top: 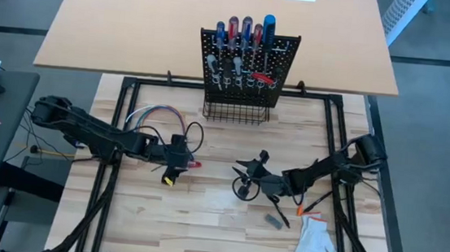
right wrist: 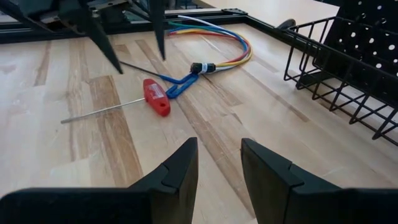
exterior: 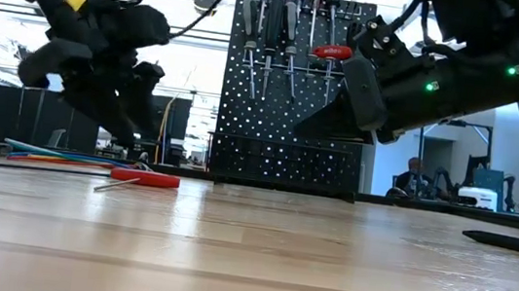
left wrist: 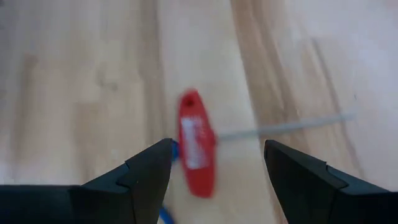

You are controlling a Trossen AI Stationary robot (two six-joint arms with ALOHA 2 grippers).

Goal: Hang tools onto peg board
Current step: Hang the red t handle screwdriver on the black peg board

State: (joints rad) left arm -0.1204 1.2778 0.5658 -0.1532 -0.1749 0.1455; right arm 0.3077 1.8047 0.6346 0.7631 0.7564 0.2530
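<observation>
Claw, left [left wrist: 214, 165]: wide, poised over red T-handle hex key [left wrist: 197, 151] to straddle it | claw, right [right wrist: 219, 163]: narrow, empty, waiting beside key | peg board [top: 248, 63] beyond.

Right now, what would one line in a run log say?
left tool: open, above red T-handle key | right tool: empty, waiting | key: flat on table | peg board: partly filled

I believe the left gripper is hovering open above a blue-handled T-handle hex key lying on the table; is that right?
Nearly: the handle is red, not blue. The left wrist view shows the left gripper open above a red T-handle hex key lying flat on the table, and the right wrist view also shows that red handle.
</observation>
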